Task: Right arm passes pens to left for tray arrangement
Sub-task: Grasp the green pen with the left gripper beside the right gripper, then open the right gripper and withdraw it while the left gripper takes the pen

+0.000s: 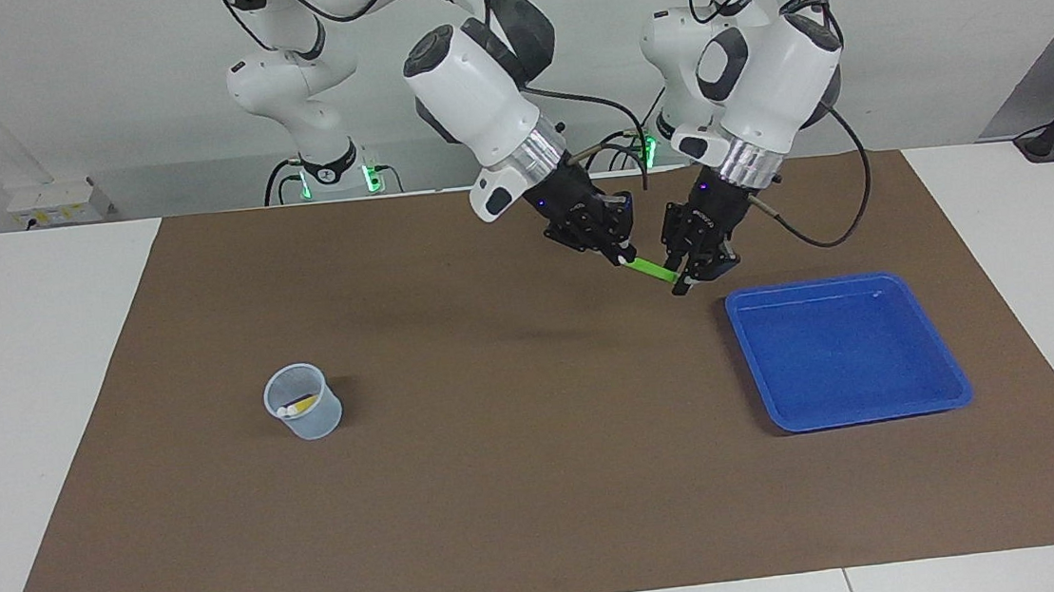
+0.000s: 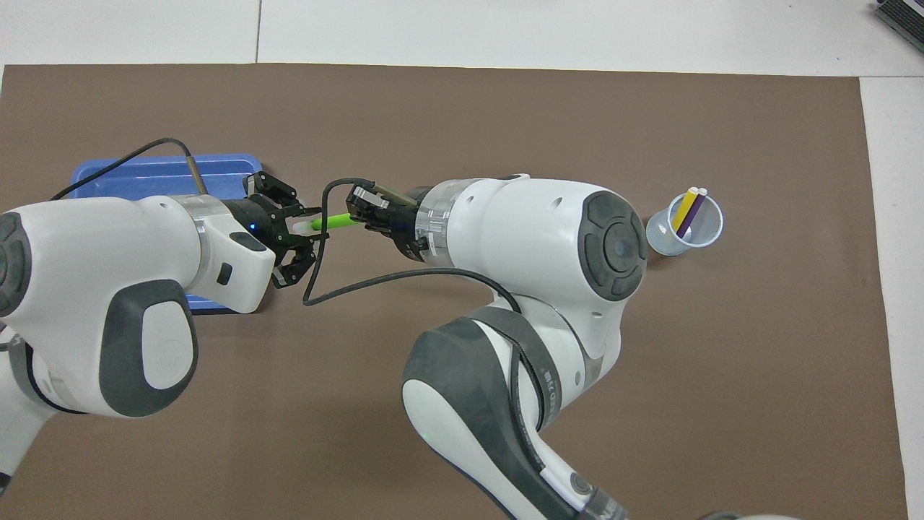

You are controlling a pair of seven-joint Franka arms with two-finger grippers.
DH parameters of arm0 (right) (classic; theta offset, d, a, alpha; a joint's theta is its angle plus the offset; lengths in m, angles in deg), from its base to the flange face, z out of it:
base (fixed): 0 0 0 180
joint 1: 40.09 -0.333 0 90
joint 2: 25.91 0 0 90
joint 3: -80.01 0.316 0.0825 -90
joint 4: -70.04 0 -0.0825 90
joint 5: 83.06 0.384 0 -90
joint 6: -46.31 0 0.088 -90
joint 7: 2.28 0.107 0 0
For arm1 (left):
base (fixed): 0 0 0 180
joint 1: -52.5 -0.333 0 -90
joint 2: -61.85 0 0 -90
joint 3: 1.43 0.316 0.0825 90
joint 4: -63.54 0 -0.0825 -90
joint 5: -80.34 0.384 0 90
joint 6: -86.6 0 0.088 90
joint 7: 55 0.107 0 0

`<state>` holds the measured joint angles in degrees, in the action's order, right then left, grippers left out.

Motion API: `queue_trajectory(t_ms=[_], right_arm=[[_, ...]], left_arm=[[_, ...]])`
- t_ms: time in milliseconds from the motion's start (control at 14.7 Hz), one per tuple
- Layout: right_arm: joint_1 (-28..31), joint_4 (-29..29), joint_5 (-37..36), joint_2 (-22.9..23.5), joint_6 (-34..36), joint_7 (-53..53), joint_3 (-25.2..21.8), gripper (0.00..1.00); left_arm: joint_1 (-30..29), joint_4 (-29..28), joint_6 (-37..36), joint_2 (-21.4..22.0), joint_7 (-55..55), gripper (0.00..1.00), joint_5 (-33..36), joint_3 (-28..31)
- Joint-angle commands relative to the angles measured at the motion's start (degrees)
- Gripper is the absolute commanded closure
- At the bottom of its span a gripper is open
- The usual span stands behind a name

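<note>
Only the right hand (image 1: 624,254) clamps the green pen (image 1: 651,269) in the air, just beside the tray (image 1: 909,301) rim.

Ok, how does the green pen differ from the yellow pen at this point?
The green pen is up in the air over the brown mat; the yellow pen sits in the translucent cup.
The green pen lies nearly level; the yellow pen leans against the cup's rim.
The right tool grips the green pen, whose white end reaches the left tool; no tool touches the yellow pen.
Both are slim markers with a white tip.
</note>
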<state>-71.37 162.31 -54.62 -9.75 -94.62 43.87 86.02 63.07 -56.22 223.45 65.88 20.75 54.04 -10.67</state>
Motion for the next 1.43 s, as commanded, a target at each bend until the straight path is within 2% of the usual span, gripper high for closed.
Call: queue_trajectory(t_ms=[0, 611, 746, 814, 882, 1221, 1289, 1357], right_arm=[[0.0, 0.7, 0.7, -0.3, -1.4, 0.4, 0.1, 0.84], [0.0, 0.7, 0.7, -0.3, -1.4, 0.3, 0.1, 0.84], [0.0, 0.7, 0.7, -0.3, -1.4, 0.3, 0.1, 0.84], [0.0, 0.7, 0.7, -0.3, -1.4, 0.3, 0.1, 0.84], [0.0, 0.7, 0.7, -0.3, -1.4, 0.3, 0.1, 0.84], [0.0, 0.7, 0.7, -0.3, -1.4, 0.3, 0.1, 0.84], [0.1, 0.7, 0.7, -0.3, -1.4, 0.2, 0.1, 0.71], [0.1, 0.7, 0.7, -0.2, -1.4, 0.2, 0.1, 0.43]], left_arm=[[1.2, -0.1, 0.3, 0.7, 1.2, 0.66, -2.2, 0.6], [1.2, 0.8, -2.1, 1.4, 1.5, 0.75, -2.2, 0.6], [1.5, 0.7, -1.9, 1.4, 1.5, 0.84, -2.3, 0.6], [1.5, 0.7, -1.9, 1.4, 1.5, 0.94, -2.2, 0.6], [1.6, 0.7, -1.9, 1.4, 1.5, 1.00, -2.3, 0.6], [1.5, 0.7, -2.0, 1.5, 1.5, 1.00, -2.3, 0.6], [1.5, 0.7, -2.0, 1.4, 1.5, 1.00, -2.2, 0.6], [1.5, 0.8, -2.1, 1.5, 1.4, 1.00, -2.3, 0.6]])
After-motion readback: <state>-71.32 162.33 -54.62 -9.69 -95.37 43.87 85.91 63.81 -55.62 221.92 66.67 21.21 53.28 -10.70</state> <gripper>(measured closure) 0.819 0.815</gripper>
